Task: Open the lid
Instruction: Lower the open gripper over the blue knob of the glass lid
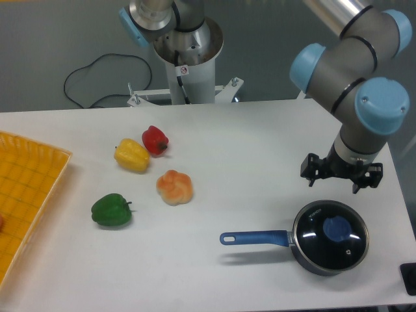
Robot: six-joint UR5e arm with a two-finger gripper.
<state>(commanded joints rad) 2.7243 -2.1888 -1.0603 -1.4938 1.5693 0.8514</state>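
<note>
The lid [330, 234], a round glass disc with a blue knob at its centre, lies flat on the dark saucepan [305, 249] near the table's front right corner. The pan's blue handle points left. My gripper [342, 180] hangs just above and behind the lid, fingers pointing down and spread open with nothing between them. It is apart from the lid and its knob.
Four peppers lie left of centre: red [155, 140], yellow [132, 155], orange [175, 186] and green [111, 210]. A yellow tray [26, 188] sits at the left edge. The robot base [185, 58] stands behind the table. A dark object [409, 278] shows at the right edge.
</note>
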